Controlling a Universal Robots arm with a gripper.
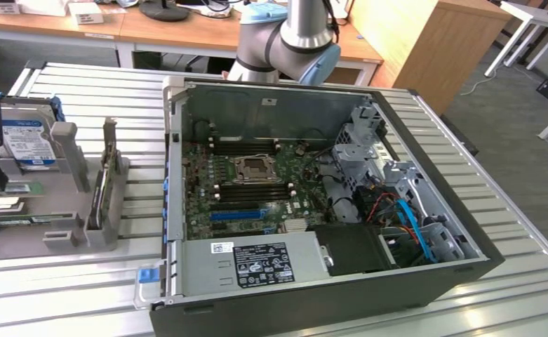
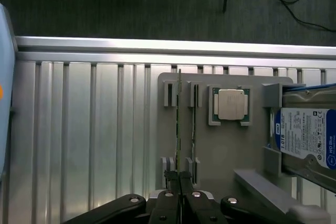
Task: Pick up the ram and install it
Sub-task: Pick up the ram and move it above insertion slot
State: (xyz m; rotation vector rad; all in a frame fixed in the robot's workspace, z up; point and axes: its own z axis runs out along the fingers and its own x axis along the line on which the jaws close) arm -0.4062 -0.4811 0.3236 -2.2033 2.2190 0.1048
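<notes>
Looking past the wrist, I see the tool (image 2: pixel 180 179) nearest, its two dark fingers (image 2: pixel 169 211) pressed together with only the thin edge of the ram (image 2: pixel 179 124) pinched between their tips. The ram is held on edge above the slotted posts of a grey holder tray (image 2: pixel 210 150) and runs straight away from the tool. A second thin board (image 2: pixel 193 119) stands just beside it in a slot. Beyond that, a square processor (image 2: pixel 231 103) and a blue-labelled hard drive (image 2: pixel 307 137) sit on the tray, which lies on the ribbed aluminium worktop (image 2: pixel 79 129). In the exterior view, the open computer case (image 1: pixel 302 309) lies to the tray's right, its motherboard (image 1: pixel 245 182) exposed and the arm (image 1: pixel 288 42) behind it.
</notes>
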